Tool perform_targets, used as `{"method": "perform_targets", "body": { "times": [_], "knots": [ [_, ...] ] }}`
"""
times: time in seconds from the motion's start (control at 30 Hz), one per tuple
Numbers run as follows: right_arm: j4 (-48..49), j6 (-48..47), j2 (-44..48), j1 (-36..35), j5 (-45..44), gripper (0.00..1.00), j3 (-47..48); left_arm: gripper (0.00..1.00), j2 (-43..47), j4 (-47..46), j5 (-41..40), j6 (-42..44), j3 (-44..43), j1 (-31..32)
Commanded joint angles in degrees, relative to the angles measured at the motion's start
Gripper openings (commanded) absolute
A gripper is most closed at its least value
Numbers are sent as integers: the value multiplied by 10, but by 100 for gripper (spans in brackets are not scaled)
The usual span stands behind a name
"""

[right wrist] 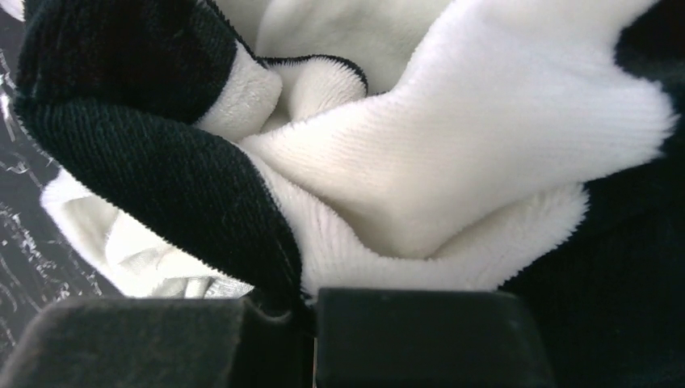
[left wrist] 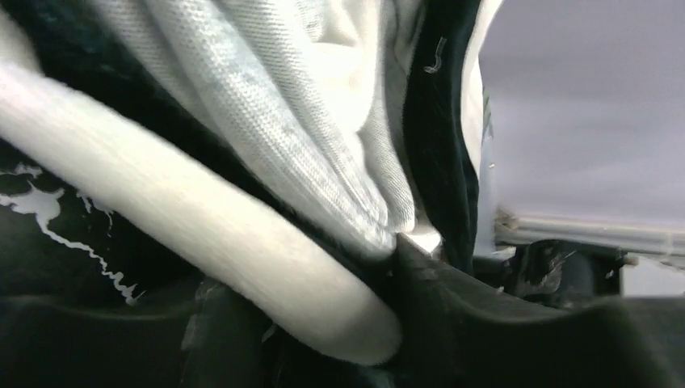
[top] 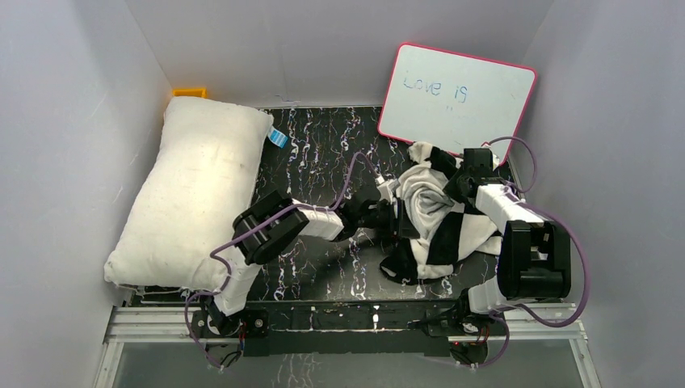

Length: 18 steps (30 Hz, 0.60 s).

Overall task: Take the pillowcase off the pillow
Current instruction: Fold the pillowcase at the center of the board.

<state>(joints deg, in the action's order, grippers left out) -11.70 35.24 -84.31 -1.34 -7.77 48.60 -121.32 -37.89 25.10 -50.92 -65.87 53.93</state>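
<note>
Right side of worktop (top: 323, 153): pillowcase (top: 440, 218) lies bunched, fully off | pillow (top: 194, 194) bare at left, well apart | right fingers (right wrist: 420, 339) clenched on a black fold | left fingers (left wrist: 501, 339) astride a white roll, grip cannot tell | step: removal looks done | next: likely release cleanly, no snagging cloth

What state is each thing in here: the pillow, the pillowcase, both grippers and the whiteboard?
pillow: bare, lying flat at the left, apart from its cover.
pillowcase: fully off, crumpled in a heap at right centre, between the two grippers.
left gripper: pushed into the heap's folds, grip unclear.
right gripper: shut on a pillowcase fold.
whiteboard: propped at the back, "Love is" written on it.
</note>
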Motion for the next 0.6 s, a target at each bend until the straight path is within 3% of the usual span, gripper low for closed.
{"method": "perform_targets", "body": {
  "times": [0.0,0.03,0.07,0.17,0.23,0.33,0.4,0.47,0.57],
  "knots": [
    [28,-13,28,-4,56,0,25,32,-25,-40,57,-44,-34,-7],
    [29,-13,32,-7,63,0,28,9,-21,-41,59,-46,-34,-18],
    [31,-13,37,-13,73,0,32,0,-13,-40,59,-49,-28,-34],
    [34,-1,53,-35,94,0,39,0,34,-17,57,-38,-1,-106],
    [38,12,62,-60,100,0,48,0,79,73,38,36,-8,-166],
    [49,46,68,-103,102,0,68,0,141,314,-91,265,-136,-202],
    [59,71,70,-136,98,0,84,0,151,419,-154,378,-222,-199],
    [63,95,77,-166,83,0,99,0,168,447,-205,429,-255,-199],
    [60,107,119,-203,34,0,91,0,215,419,-191,482,-228,-197]
  ]
}}
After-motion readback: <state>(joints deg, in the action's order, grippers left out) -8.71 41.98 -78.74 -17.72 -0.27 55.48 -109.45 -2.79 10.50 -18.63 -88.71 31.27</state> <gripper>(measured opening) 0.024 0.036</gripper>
